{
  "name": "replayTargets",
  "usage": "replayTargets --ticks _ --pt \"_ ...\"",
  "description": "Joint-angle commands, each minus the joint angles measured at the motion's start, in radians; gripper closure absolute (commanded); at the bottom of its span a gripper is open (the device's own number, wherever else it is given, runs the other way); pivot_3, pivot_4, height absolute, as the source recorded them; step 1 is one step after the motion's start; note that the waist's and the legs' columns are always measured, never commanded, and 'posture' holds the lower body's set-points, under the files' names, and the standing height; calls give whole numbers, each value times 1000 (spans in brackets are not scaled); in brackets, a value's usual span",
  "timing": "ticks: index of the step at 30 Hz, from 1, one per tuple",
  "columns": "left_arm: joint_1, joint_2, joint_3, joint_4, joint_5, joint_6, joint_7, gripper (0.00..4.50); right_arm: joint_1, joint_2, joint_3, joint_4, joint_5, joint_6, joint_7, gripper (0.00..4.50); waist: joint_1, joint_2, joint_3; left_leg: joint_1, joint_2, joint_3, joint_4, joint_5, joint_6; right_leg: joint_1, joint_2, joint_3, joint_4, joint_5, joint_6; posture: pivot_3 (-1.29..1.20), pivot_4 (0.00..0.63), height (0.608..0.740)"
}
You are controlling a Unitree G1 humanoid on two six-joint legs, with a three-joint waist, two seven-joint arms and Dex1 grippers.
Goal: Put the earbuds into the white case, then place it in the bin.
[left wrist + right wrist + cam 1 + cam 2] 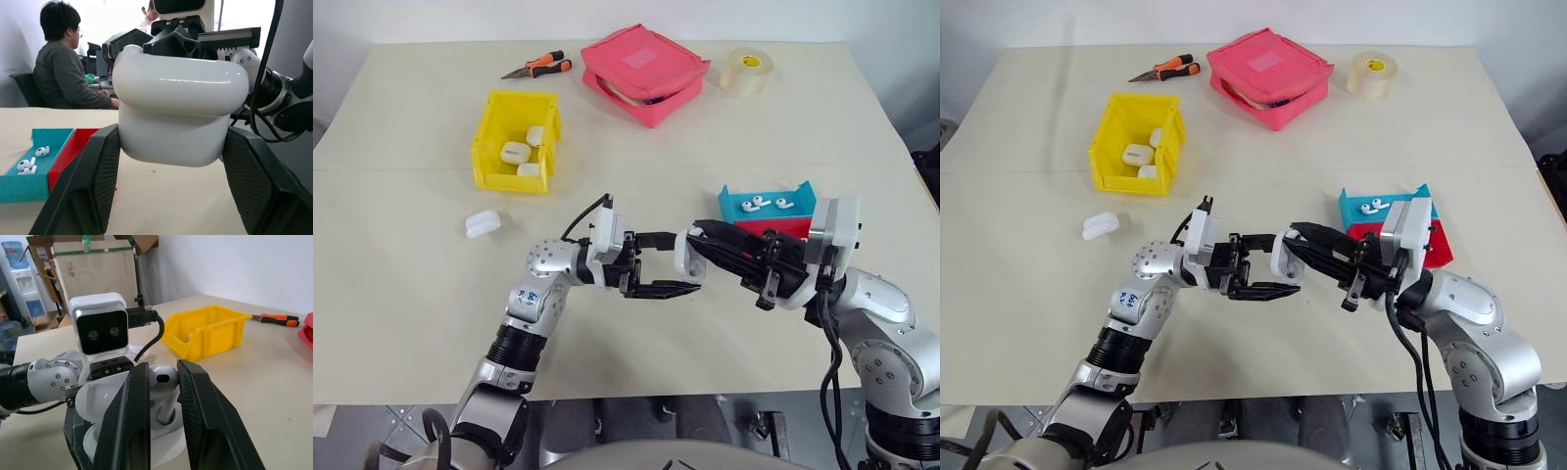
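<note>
My left gripper [687, 262] is shut on the white case [688, 253], held up over the table's near middle. The case [100, 399] has its lid open. My right gripper [705, 238] meets it from the right, shut on an earbud [164, 391] whose stem points down into the case. Three more earbuds [759, 203] lie in the teal tray [739, 208]. The yellow bin [514, 181] stands at the far left with three white cases inside.
Another white case [481, 224] lies loose on the table near the bin. A red tray [773, 227] adjoins the teal one. At the far edge are a pink pouch [644, 73], a tape roll [746, 70] and pliers [538, 67]. A person [63, 73] sits beyond the table.
</note>
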Motion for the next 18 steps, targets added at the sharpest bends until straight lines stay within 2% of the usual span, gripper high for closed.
replayTargets --ticks 1,7,18 --pt "-24 -16 3 -47 -32 -1 -3 1723 17 -19 39 32 -71 -46 20 4050 0 0 0 0 0 0 0 0 0 0 0 0 0 0 0 0 150 740" --pt "-26 -12 10 -66 -42 9 -8 1723 61 -52 43 38 -115 -91 41 4050 1 0 0 0 0 0 0 0 0 0 0 0 0 0 0 0 150 740" --pt "-18 7 28 -75 -43 -7 -14 1723 109 -169 -9 41 -107 -115 81 4050 0 0 0 0 0 0 0 0 0 0 0 0 -1 0 0 0 150 740"
